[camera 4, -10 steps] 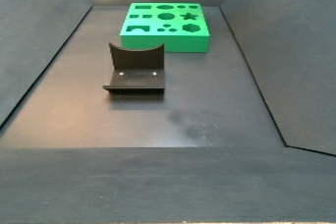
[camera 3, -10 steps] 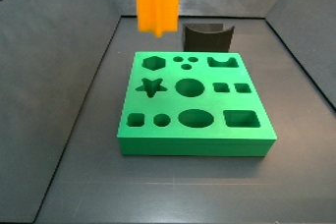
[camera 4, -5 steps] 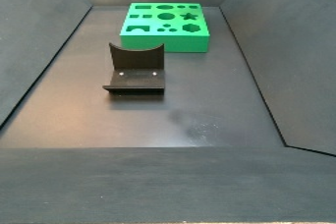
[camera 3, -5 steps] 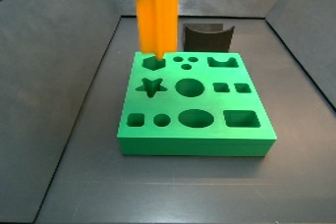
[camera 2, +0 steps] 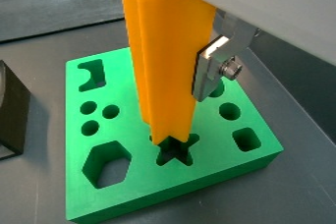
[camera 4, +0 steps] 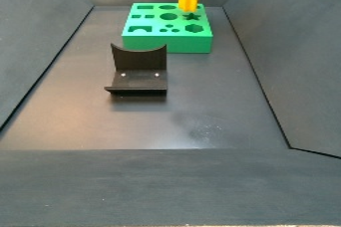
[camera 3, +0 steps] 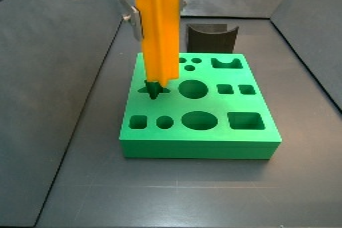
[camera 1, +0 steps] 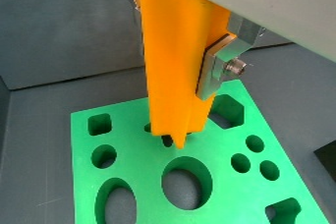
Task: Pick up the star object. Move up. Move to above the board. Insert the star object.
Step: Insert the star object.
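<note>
Gripping star object (camera 2: pixel 164 66) high in closed jaws, gripper (camera 2: pixel 197 66) above board (camera 2: pixel 250 100) | piece judged rigid, light, slick-sided | tip at star hole (camera 2: pixel 174 152)

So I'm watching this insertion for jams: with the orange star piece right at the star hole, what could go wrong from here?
The star object hangs upright in the gripper, its lower end at the star hole in the board.

1. If its ridges sit slightly turned against the hole's points, it may catch on the rim and jam.
2. Two fingers grip the long piece high up, so pushing down might tilt it or slip it.
</note>
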